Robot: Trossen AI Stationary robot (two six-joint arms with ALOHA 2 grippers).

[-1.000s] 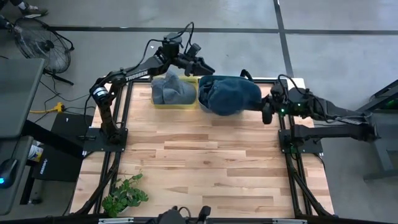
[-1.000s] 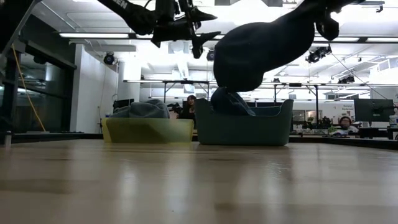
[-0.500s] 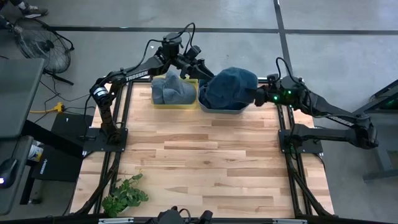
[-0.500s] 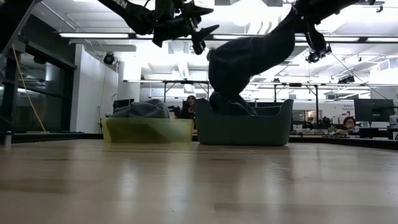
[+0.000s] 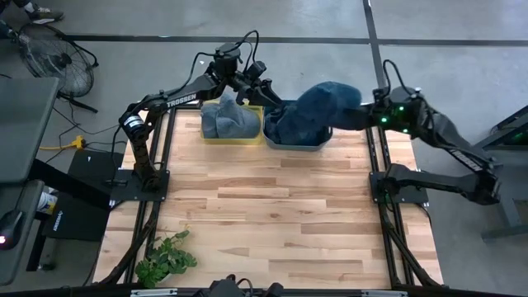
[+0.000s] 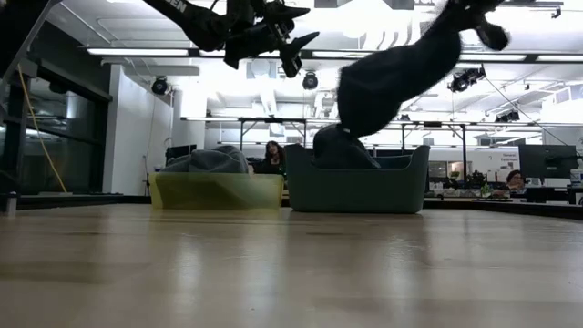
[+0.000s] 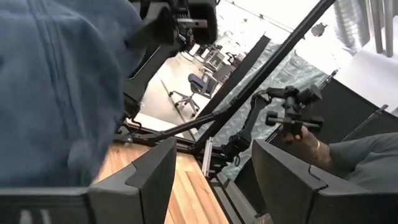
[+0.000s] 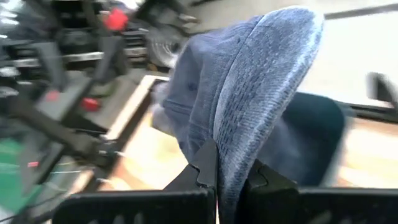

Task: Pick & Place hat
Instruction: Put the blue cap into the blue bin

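Note:
A dark blue hat [image 5: 320, 107] hangs over the teal bin [image 5: 290, 142] at the table's far edge. My right gripper [image 5: 369, 116] is shut on it from the right. In the low view the hat [image 6: 392, 77] slants down from the gripper [image 6: 466, 16] toward another hat [image 6: 335, 148] lying in the teal bin [image 6: 360, 189]. My left gripper [image 5: 262, 80] stands open in the air above the far edge, between the bins, with nothing between its fingers [image 7: 211, 180]. A yellow bin [image 5: 213, 137] beside the teal one holds grey-blue hats [image 5: 231, 120]. My right gripper pinches a folded edge of the hat [image 8: 229, 163] between its two fingers. The fingers come from the table's right, slanting slightly down. The hat spreads away from them toward the left and droops over the teal bin. I cannot tell whether its lower end [image 6: 353, 126] touches the hat in the bin.
A green plant sprig [image 5: 165, 260] lies at the near left corner. Bare wood [image 5: 272, 214] fills the middle and near part of the table. People sit beyond the far edge [image 6: 271, 157], and a person's hand [image 7: 305, 134] shows past my left fingers.
My right gripper has gone up and toward the table's far right corner, rolling as it went, still shut on the hat. The hat, which drooped over the teal bin, has been drawn up and to the right, and the bin's near side now shows.

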